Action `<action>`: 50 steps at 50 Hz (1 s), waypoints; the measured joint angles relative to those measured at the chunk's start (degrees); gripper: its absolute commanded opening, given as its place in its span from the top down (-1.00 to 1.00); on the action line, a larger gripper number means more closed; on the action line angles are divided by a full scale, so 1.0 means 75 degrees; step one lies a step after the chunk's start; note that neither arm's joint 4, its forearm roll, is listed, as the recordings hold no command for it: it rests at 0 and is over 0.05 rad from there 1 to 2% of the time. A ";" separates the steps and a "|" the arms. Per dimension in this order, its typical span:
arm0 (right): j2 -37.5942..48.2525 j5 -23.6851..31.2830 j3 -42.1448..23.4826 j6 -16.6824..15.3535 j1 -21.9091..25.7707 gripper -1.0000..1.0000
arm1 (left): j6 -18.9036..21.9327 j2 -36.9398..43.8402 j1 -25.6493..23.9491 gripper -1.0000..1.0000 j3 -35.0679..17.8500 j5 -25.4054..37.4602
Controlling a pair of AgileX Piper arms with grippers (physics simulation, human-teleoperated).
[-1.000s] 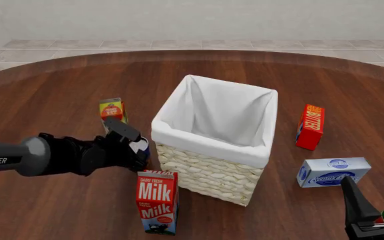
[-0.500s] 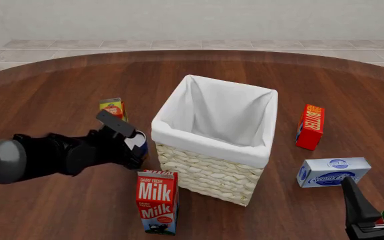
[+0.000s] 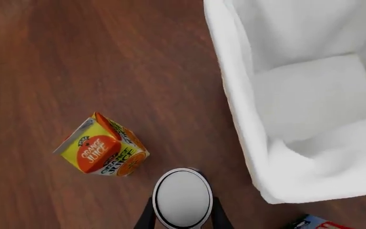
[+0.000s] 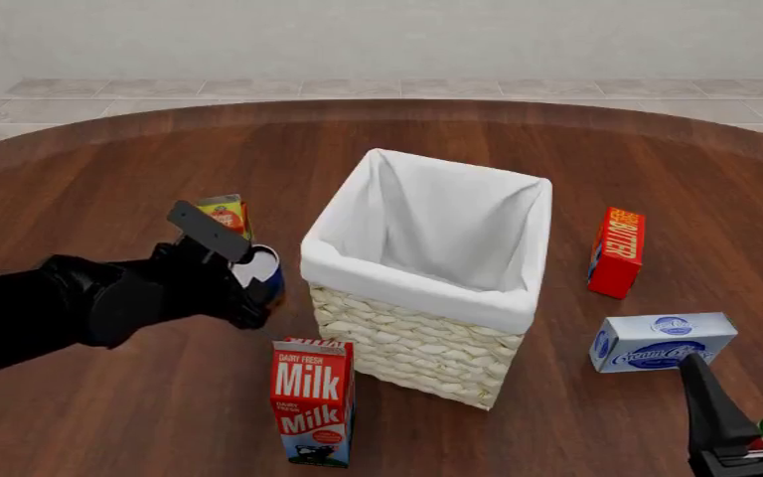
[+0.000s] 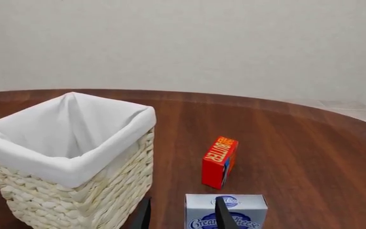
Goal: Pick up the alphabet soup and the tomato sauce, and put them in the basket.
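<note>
The front view looks forward and down from above the arms' side, taking in much of the round surface point(image 4: 116, 417) with the basket point(image 4: 415, 343) in the middle. The left wrist view looks almost straight down from close above, catching the basket's liner and the orange juice carton point(image 3: 101, 151). The right wrist view sits above the surface, facing slightly down across it toward the wall, and shares the basket, the butter box point(image 5: 220, 161) and the cream cheese box point(image 5: 226, 213) with the front view.

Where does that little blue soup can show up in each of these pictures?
Front view: the alphabet soup sits at the left arm's tip, left of the basket.
Left wrist view: its pale top lies between the fingers.
Right wrist view: a sliver of it shows at the left edge, beside the basket.
Shared landmark: the basket, in all three.
</note>
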 measured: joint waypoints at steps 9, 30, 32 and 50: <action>-0.0060 0.0038 0.0000 0.0011 0.0017 -1.00 | 0.0134 -0.0320 0.0075 1.00 -0.0035 0.0264; -0.0138 0.0069 0.0001 0.0006 0.0038 -1.00 | 0.0415 -0.1256 -0.0025 1.00 -0.0268 0.1089; -0.0141 0.0069 0.0001 0.0006 0.0037 -1.00 | 0.0443 -0.1348 -0.0051 1.00 -0.0304 0.1174; -0.0146 0.0062 -0.0001 0.0035 0.0026 -1.00 | 0.0744 -0.1963 -0.0279 1.00 -0.0918 0.1975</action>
